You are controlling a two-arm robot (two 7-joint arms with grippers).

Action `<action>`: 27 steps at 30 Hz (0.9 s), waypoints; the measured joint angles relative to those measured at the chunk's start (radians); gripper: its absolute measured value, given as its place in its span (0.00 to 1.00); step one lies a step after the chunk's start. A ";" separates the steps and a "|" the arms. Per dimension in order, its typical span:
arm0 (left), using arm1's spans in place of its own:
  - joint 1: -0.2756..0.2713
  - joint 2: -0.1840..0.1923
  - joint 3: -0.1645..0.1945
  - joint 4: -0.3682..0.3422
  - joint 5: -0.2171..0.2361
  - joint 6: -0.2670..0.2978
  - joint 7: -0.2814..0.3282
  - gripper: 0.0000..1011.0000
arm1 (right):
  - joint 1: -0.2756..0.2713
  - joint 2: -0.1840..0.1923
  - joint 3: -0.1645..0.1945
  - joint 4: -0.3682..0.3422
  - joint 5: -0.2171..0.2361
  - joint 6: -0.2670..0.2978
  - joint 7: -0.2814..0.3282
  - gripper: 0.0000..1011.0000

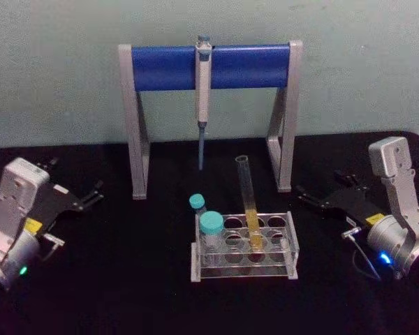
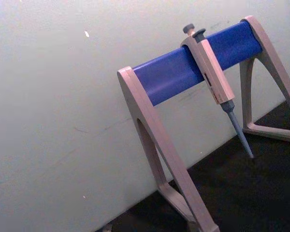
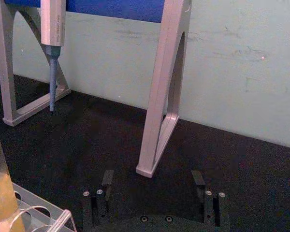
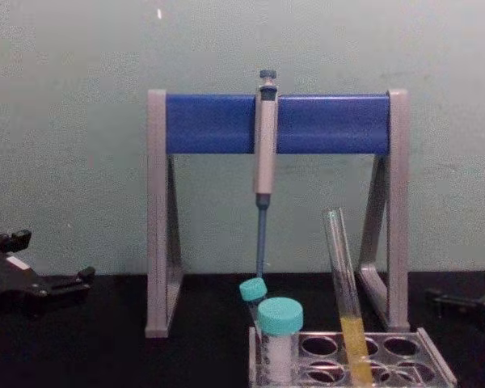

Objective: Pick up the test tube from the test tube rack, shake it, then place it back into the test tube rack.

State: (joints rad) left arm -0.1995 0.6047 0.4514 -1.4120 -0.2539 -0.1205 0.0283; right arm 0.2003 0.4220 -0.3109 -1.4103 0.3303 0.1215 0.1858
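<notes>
While nothing is grasped yet, plenty to go wrong: knocking the teal-capped tubes (image 1: 208,222) beside it, or tipping the light test tube rack (image 1: 290,246) by pulling at a slant. Slopping yellow liquid out of the uncapped mouth likely under hard shaking. Test tube (image 1: 248,202) standing in a front-row hole, right of centre, long axis near upright, mouth up and leaning slightly leftward, away from the right gripper (image 1: 313,199). Right gripper resting on the table (image 1: 126,279), spread apart, empty. Left gripper (image 1: 91,196) parked far left, likewise released. Pipette stand (image 1: 209,66) behind.
</notes>
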 joint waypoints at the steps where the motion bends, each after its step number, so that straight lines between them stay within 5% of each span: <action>1: 0.000 0.000 0.000 0.000 0.000 0.000 0.000 0.99 | 0.000 0.000 0.000 0.000 0.000 0.000 0.000 0.99; 27: 0.000 0.000 0.000 0.000 0.000 0.000 0.000 0.99 | 0.000 0.000 0.000 0.000 0.000 0.000 0.000 0.99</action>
State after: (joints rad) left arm -0.1995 0.6047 0.4514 -1.4120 -0.2539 -0.1205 0.0283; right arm 0.2003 0.4220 -0.3109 -1.4103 0.3303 0.1216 0.1858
